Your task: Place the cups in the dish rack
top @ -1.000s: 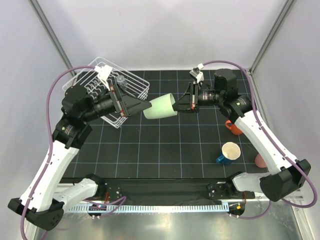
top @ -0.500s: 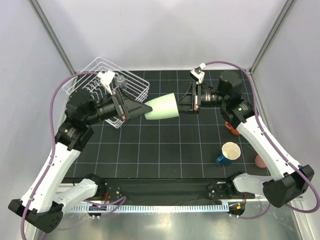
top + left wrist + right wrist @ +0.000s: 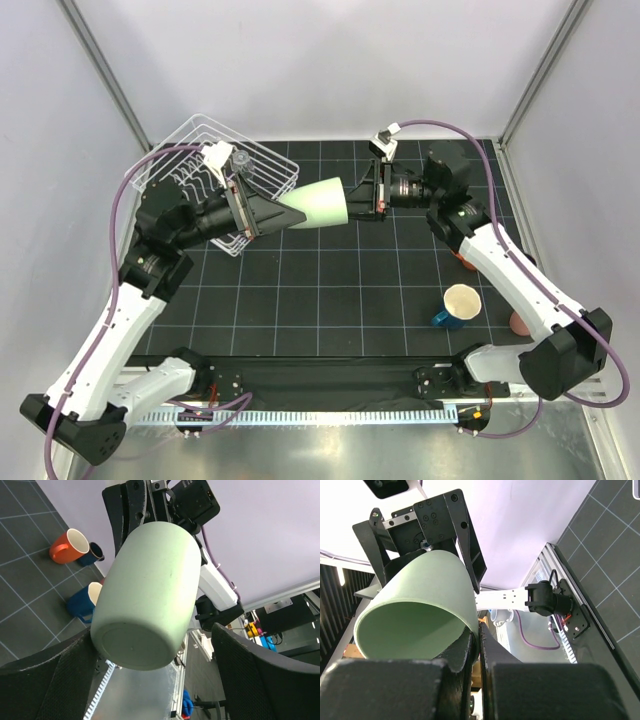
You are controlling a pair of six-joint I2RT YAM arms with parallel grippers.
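White wire dish rack (image 3: 195, 135) far left. Pale green cup (image 3: 318, 205) in mid-air just right of rack, sideways between arms. Right gripper (image 3: 356, 200) pinches rim. Left gripper (image 3: 280, 213) fingers spread around base, not clamped. Risk: right releases before left closes, and cup drops onto mat (image 3: 330, 290). Blue mug (image 3: 455, 308) and orange cup (image 3: 69, 545) sit right.

The pale green cup (image 3: 318, 206) hangs sideways in mid-air — base toward the white dish rack (image 3: 264, 164).
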